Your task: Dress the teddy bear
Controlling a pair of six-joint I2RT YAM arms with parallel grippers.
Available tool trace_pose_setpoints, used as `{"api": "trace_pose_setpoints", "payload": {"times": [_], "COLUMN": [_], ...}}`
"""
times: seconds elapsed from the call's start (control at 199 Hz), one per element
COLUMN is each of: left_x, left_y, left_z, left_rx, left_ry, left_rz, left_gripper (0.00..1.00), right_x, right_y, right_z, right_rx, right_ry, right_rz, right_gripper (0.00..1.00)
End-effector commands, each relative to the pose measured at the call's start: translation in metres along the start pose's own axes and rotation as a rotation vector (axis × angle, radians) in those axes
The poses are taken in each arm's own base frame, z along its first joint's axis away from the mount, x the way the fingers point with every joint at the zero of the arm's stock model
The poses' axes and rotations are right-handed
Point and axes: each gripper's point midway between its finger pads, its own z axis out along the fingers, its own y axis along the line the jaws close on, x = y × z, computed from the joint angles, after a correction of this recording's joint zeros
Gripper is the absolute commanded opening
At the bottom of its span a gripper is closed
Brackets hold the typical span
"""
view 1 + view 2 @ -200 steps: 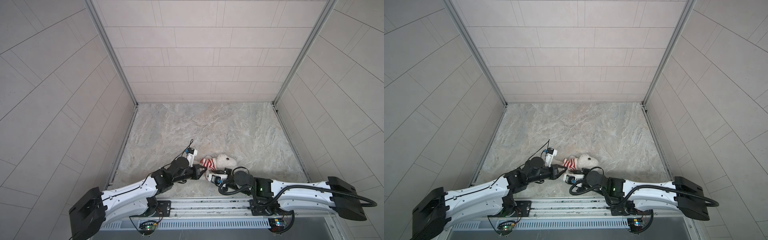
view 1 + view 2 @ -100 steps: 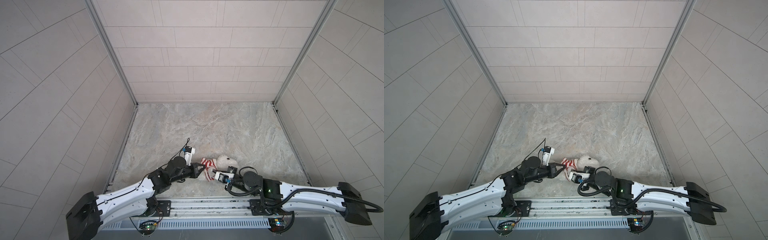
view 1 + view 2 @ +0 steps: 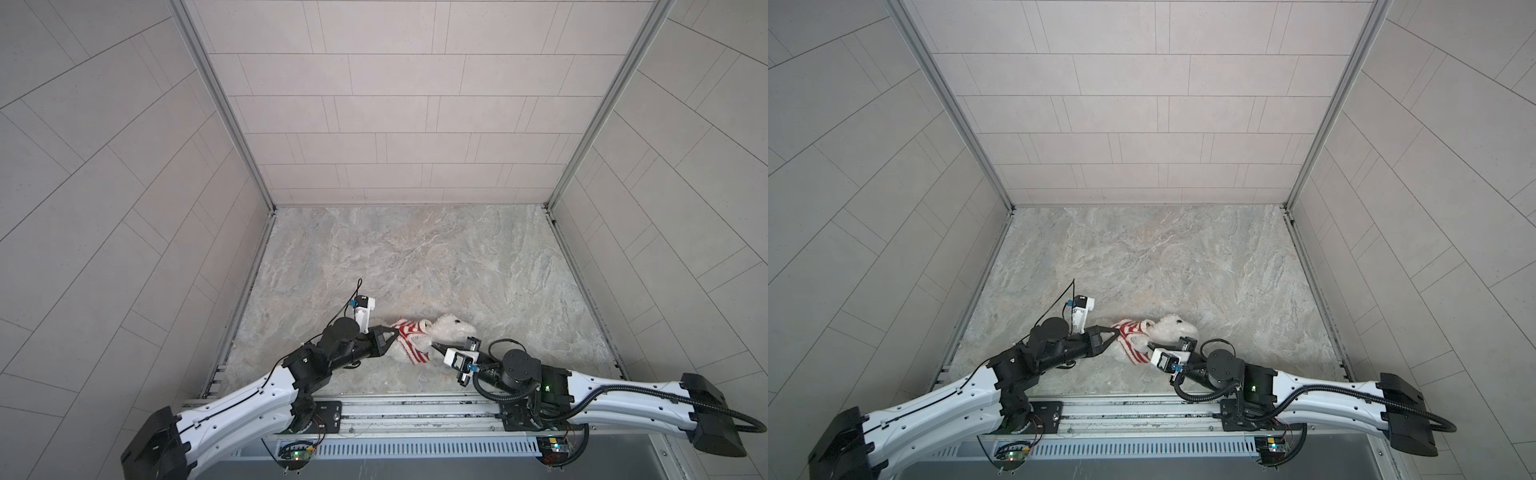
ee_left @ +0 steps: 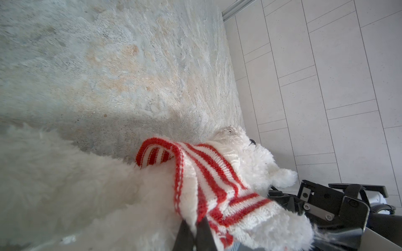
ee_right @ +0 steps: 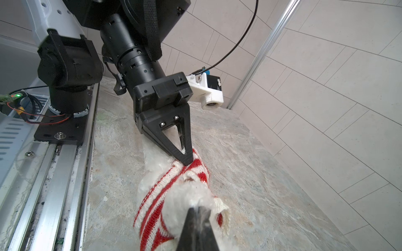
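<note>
Bear: teddy bear (image 3: 452,329) lies on the counter (image 3: 415,257), near the front edge, approx. at its middle, head twd the right side.
Sweater: red/white striped sweater (image 3: 409,345) sits bunched on the body; one white paw comes out of a sleeve.
L tool: left gripper (image 4: 195,230) is closed, pinching the sweater edge.
R tool: right gripper (image 5: 198,215) is closed on the fluffy paw at the sleeve end.
Arms: both reach in from the front edge, w/ the bear between the tips.

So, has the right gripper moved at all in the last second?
Yes. The right gripper has shifted slightly to the right, toward the right wall, as seen in both top views.
</note>
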Motion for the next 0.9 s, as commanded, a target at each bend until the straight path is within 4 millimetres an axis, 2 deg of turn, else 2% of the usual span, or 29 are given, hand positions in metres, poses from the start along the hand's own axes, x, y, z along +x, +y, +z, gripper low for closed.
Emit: {"api": "trace_pose_setpoints", "payload": {"times": [0.0, 0.085, 0.196, 0.456, 0.672, 0.807, 0.898], "left_x": [-0.001, 0.007, 0.012, 0.013, 0.003, 0.000, -0.003], "left_y": [-0.004, -0.017, -0.016, -0.021, -0.018, -0.025, -0.032], "left_z": [0.004, 0.007, 0.005, -0.017, -0.030, -0.022, -0.013], "left_rx": [-0.019, -0.014, -0.039, -0.015, -0.030, -0.029, -0.007], "left_ry": [-0.004, 0.047, 0.071, 0.075, 0.042, 0.053, 0.056], "left_rz": [0.049, 0.103, 0.129, 0.180, 0.196, 0.217, 0.219], "left_gripper": [0.00, 0.00, 0.04, 0.04, 0.06, 0.07, 0.07], "right_x": [-0.028, -0.020, -0.018, -0.030, -0.041, -0.053, -0.052], "right_y": [-0.021, -0.044, -0.067, -0.086, -0.090, -0.072, -0.067], "right_z": [0.005, 0.010, 0.008, 0.002, -0.003, 0.010, 0.018], "right_rx": [0.089, 0.216, 0.344, 0.421, 0.416, 0.295, 0.275], "right_ry": [-0.055, 0.018, 0.070, 0.099, 0.065, 0.033, 0.053], "right_rz": [0.028, 0.062, 0.100, 0.115, 0.135, 0.119, 0.128], "right_gripper": [0.00, 0.00, 0.00, 0.00, 0.00, 0.00, 0.00]}}
